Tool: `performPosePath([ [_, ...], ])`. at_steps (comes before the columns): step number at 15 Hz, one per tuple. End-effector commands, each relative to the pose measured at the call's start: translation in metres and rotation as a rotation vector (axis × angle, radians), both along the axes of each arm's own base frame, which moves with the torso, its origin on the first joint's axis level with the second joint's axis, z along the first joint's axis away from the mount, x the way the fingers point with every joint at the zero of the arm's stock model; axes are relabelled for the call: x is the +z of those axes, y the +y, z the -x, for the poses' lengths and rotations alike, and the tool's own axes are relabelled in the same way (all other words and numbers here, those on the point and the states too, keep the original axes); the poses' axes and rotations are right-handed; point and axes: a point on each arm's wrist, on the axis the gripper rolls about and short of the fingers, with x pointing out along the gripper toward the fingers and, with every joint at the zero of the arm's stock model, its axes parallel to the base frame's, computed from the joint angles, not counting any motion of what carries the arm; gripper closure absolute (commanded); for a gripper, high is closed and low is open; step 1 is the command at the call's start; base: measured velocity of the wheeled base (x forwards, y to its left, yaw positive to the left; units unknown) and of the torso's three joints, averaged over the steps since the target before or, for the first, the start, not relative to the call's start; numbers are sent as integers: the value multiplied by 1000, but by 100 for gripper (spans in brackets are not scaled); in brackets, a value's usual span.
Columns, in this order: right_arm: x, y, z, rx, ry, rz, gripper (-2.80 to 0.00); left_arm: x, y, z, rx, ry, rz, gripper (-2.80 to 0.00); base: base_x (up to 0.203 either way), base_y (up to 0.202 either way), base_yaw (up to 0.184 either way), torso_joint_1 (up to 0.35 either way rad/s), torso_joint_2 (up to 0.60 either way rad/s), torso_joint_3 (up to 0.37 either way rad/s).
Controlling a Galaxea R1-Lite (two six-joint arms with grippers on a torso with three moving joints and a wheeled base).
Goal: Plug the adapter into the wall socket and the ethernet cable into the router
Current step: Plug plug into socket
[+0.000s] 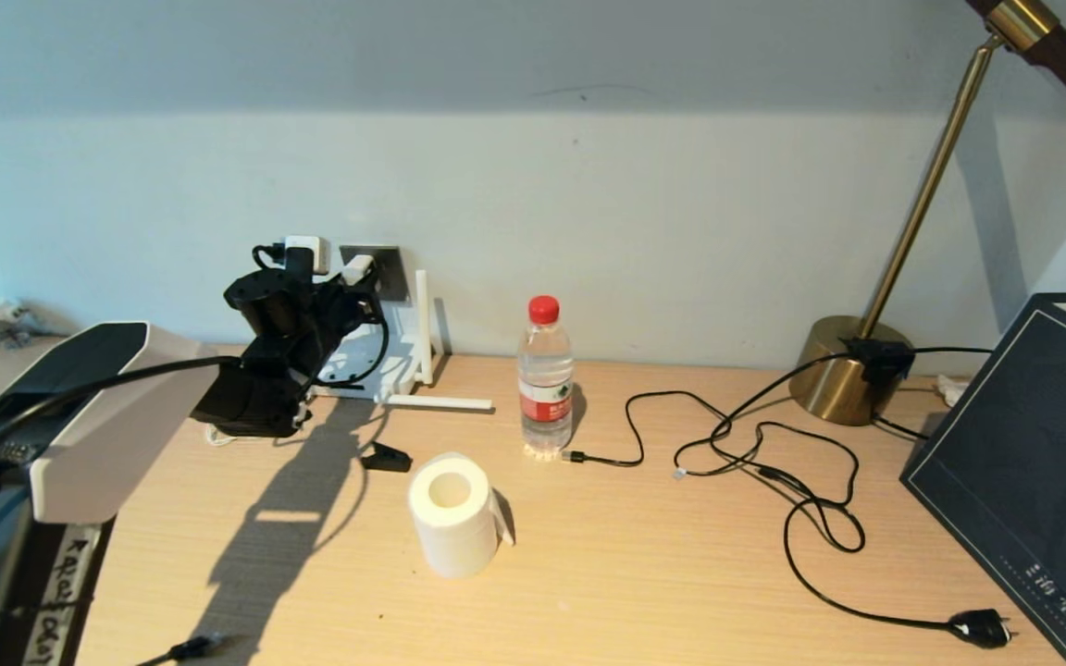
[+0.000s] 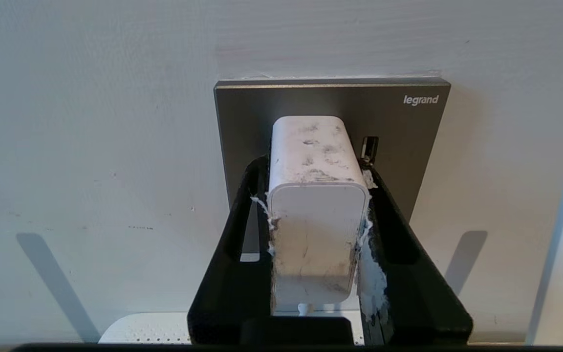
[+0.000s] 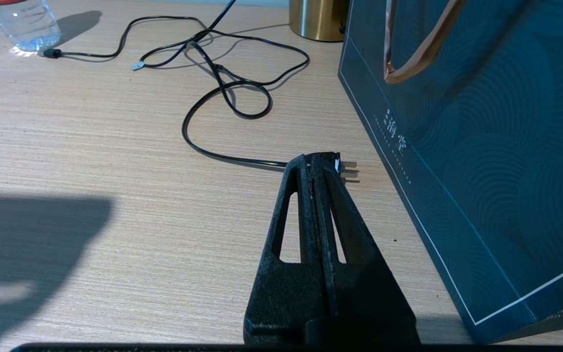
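The white adapter sits between the black fingers of my left gripper, which is shut on it. Its far end meets the grey wall socket; its pins are hidden. In the head view, the left gripper is at the socket, above the white router. The router lies just below the adapter. The ethernet cable's clear connector lies loose on the desk, at the front left. My right gripper is shut on nothing, low over the desk by a black plug.
A water bottle and a white paper roll stand mid-desk. A small black clip lies near the roll. Black cords loop toward the brass lamp base. A dark blue bag stands at the right edge.
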Motion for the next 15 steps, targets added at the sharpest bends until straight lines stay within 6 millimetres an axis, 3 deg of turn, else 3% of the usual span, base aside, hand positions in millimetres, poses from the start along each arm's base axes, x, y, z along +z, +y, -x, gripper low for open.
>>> performPosePath([
  [1, 0, 0, 0, 2, 1, 0, 0, -2, 0, -2, 2, -3, -1, 0, 0, 0, 0, 0, 0, 0],
  [15, 0, 0, 0, 1, 1, -1, 0, -12, 0, -10, 3, 9, -1, 0, 0, 0, 0, 0, 0, 0],
])
